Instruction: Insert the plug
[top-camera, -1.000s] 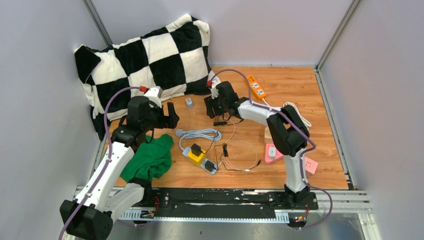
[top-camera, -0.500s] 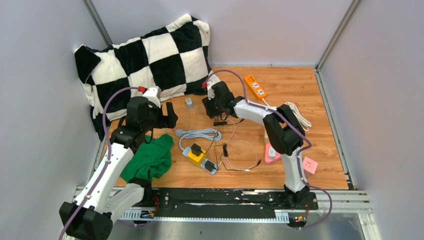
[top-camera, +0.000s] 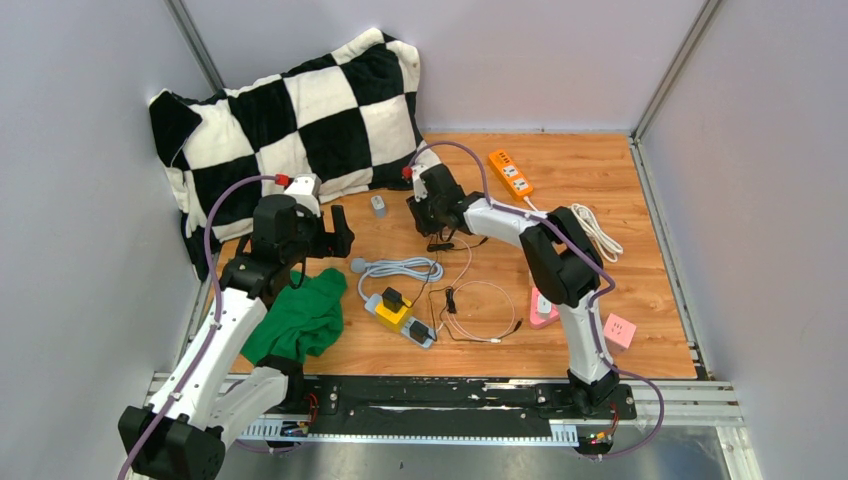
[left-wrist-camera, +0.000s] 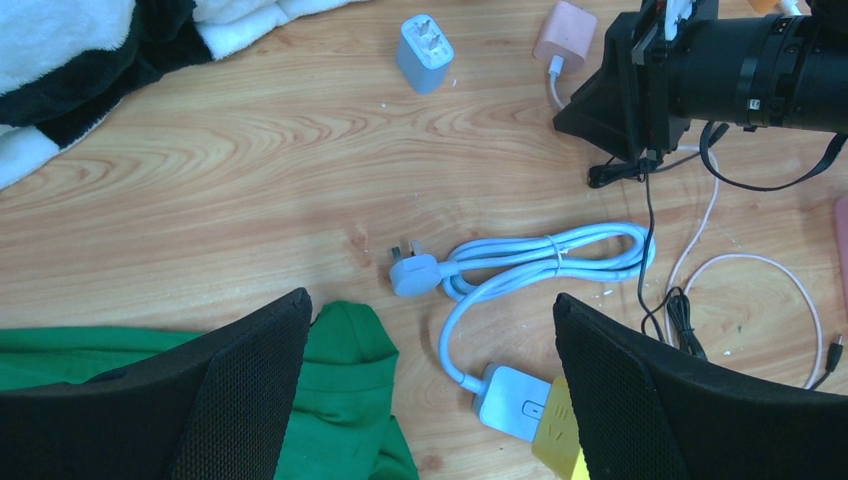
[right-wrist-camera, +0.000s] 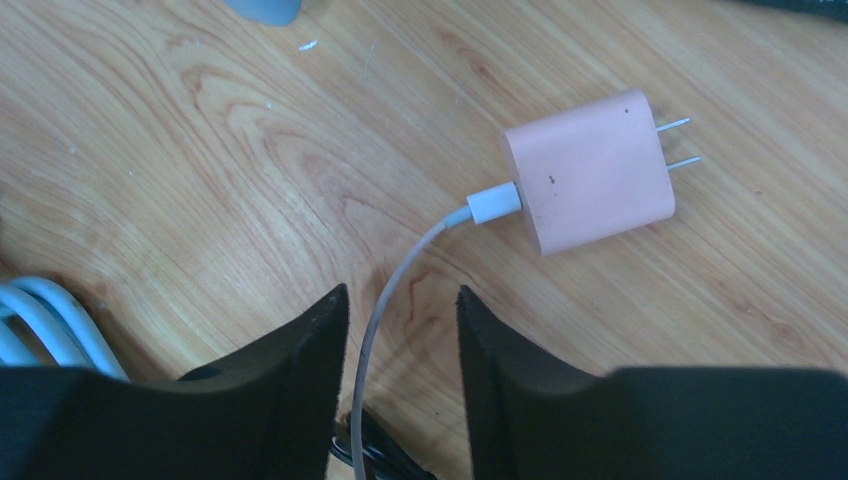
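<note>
A pink plug (right-wrist-camera: 590, 175) with two metal prongs lies flat on the wooden floor, its white cable (right-wrist-camera: 400, 270) running between my right gripper's fingers. My right gripper (right-wrist-camera: 402, 295) sits just in front of the plug, jaws partly closed either side of the cable with a gap on both sides, so it grips nothing. The left wrist view has the same plug (left-wrist-camera: 566, 25) beside the right gripper's black body. My left gripper (left-wrist-camera: 430, 300) hangs wide open and empty over a light blue cord's plug (left-wrist-camera: 415, 272). An orange power strip (top-camera: 511, 172) lies at the back.
A checkered pillow (top-camera: 290, 115) fills the back left corner. A green cloth (top-camera: 300, 318) lies front left. A yellow and white power strip (top-camera: 398, 312), thin black and white wires (top-camera: 480, 310), a grey-blue adapter (left-wrist-camera: 424, 52) and a pink socket cube (top-camera: 621, 330) lie around.
My right gripper has lowered slightly, and its jaws have narrowed. The left arm has stayed put.
</note>
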